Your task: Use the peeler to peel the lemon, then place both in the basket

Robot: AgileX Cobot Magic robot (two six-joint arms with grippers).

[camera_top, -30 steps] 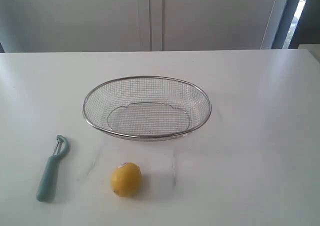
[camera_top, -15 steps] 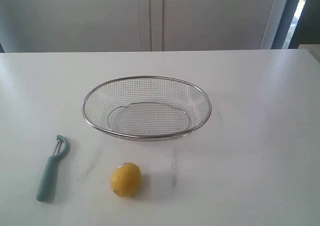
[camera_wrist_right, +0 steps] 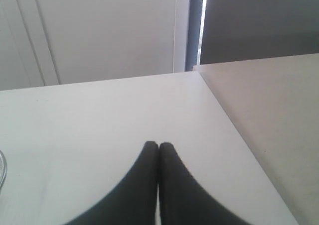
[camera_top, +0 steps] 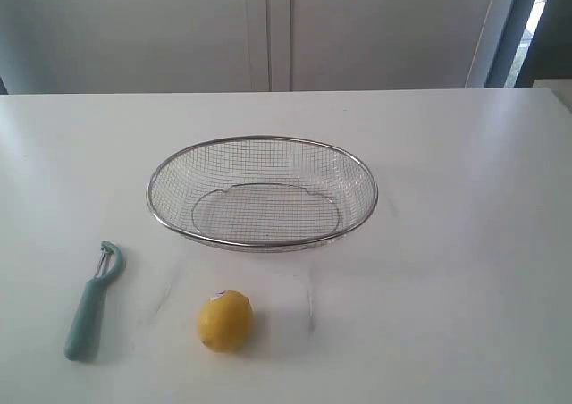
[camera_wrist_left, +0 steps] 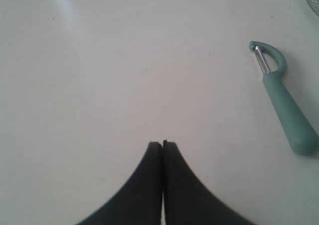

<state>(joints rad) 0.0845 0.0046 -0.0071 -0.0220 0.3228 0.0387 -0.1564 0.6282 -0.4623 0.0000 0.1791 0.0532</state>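
Note:
The yellow lemon (camera_top: pixel 224 321) rests on the white table near its front edge. To its left lies the teal-handled peeler (camera_top: pixel 92 302), blade end pointing away from the front. Behind them stands the wire-mesh basket (camera_top: pixel 263 241), with nothing in it. Neither arm shows in the exterior view. In the left wrist view my left gripper (camera_wrist_left: pixel 162 144) is shut with nothing held, and the peeler (camera_wrist_left: pixel 284 101) lies off to one side of it, apart. My right gripper (camera_wrist_right: pixel 159 145) is shut and empty over bare table; a sliver of the basket's rim (camera_wrist_right: pixel 2 168) shows at the frame edge.
The white table (camera_top: pixel 465 243) meets a beige surface (camera_wrist_right: pixel 269 100) along its right edge. Pale cabinet doors (camera_top: pixel 268 29) and a dark opening (camera_top: pixel 545 29) stand behind the table.

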